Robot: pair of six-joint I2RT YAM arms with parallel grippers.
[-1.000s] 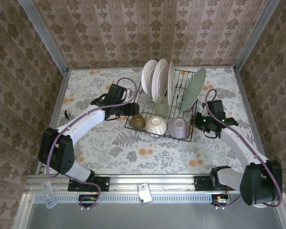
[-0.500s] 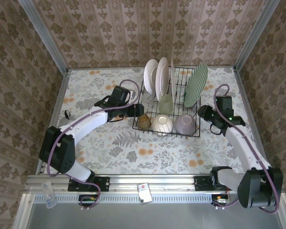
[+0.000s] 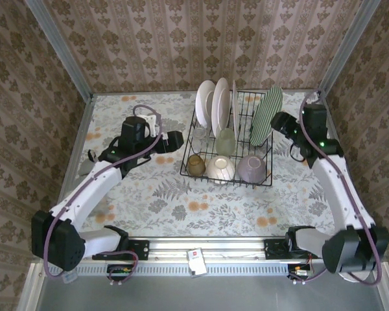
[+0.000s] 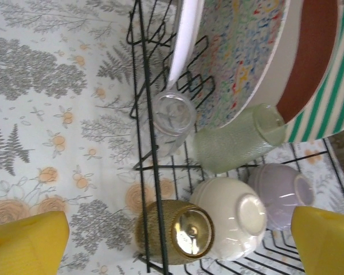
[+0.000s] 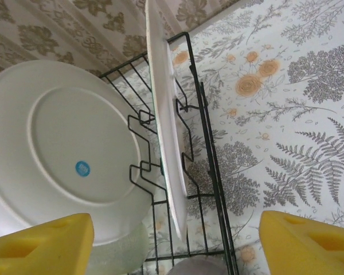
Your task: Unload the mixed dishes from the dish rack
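**Dish rack and both pincers, seen from above and from each wrist.**

The dish rack stands loaded on the flowered table, right of the middle.

- **Back row:** the white plates stand on edge, and a green-striped plate leans at the right end. My left wrist view shows a plate with a colourful face among them.
- **Front row, left to right:** the brown cup, the cream bowl and the lavender bowl.
- **Between the rows:** the pale green glass lies tilted, with a clear glass just to its left.

**Change from a second ago:**

- The rack then sat skewed and nearer the left. It now sits squarer and farther right, where it already stood half a second ago.
- My left pincer was at the rack's left edge. It is now apart from that edge, with its fingers spread wide and nothing between them.
- My right pincer was closed at the rack's right side, beside the lavender bowl. It is now by the far right corner, next to the striped plate. Its fingers stand wide apart and hold nothing.
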